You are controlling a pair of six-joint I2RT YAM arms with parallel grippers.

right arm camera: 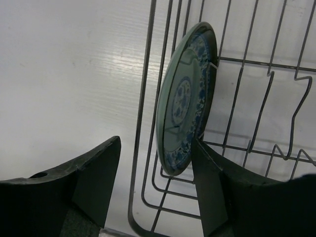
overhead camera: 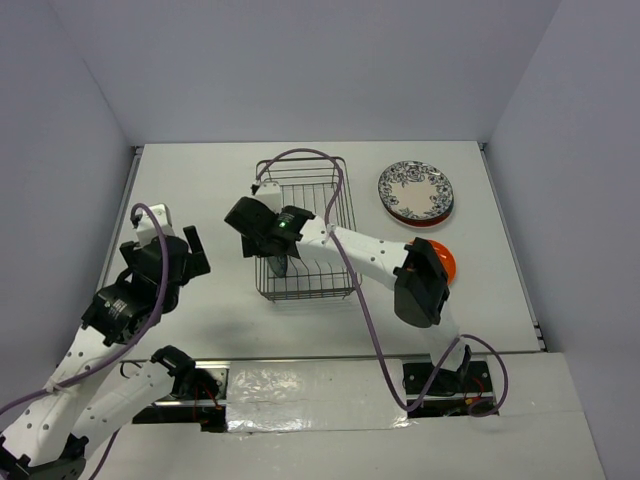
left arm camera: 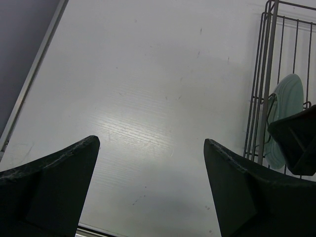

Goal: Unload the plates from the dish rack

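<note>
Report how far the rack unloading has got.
Done: a white dark-floral round plate tops a stack right of the dark wire dish rack; an orange plate lies partly under the right arm. In hand: the closing right gripper straddles the pale green, blue-patterned plate standing in the rack. Left: lifting it out; the left gripper is open.

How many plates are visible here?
At least 4: teal plate upright in the dish rack, floral plate right of it, red plate beneath the floral one, orange plate partly under the right arm. Others may lie beneath the floral one.
</note>
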